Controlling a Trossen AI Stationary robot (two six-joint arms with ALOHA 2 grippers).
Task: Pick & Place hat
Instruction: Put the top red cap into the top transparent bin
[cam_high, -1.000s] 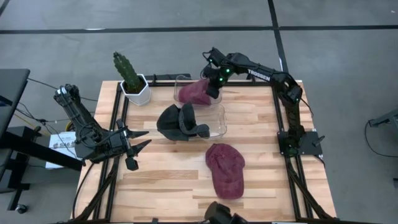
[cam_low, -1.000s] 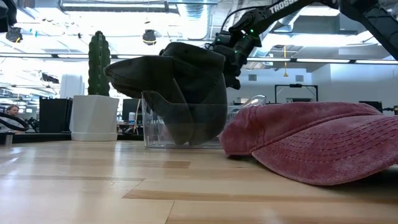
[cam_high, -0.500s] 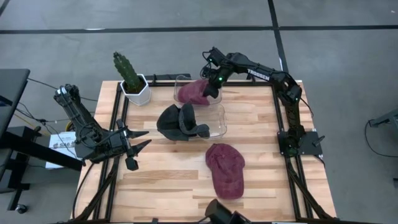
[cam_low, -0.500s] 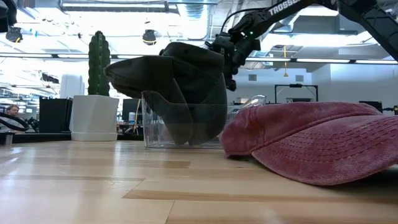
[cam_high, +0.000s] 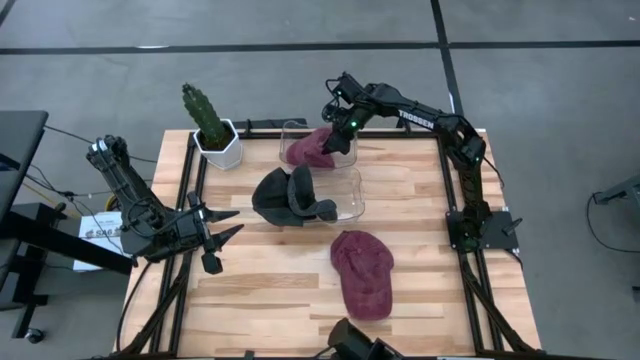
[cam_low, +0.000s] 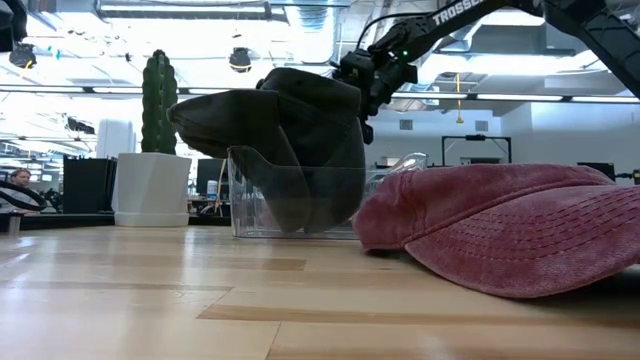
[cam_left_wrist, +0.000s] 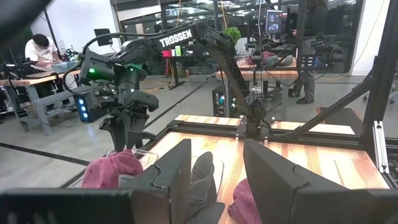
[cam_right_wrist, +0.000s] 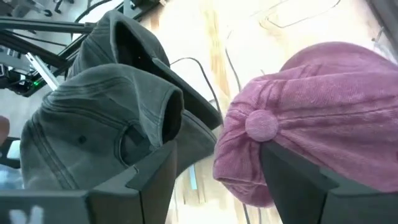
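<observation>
A clear bin stands at the table's far middle. A maroon hat lies in its far part, crown up, its top button showing in the right wrist view. My right gripper hangs just above this hat, open, one finger over the crown, the other beside it. A dark grey hat is draped over the bin's near left rim. A second maroon hat lies on the table nearer the front. My left gripper waits open at the table's left edge.
A potted cactus in a white pot stands at the far left corner, close to the bin. Bare wood lies at the table's near left and far right. A person sits at a desk in the room beyond.
My right gripper has opened and let go of the maroon hat, then risen a little above the bin. The hat stays where it was, lying in the bin's far part.
</observation>
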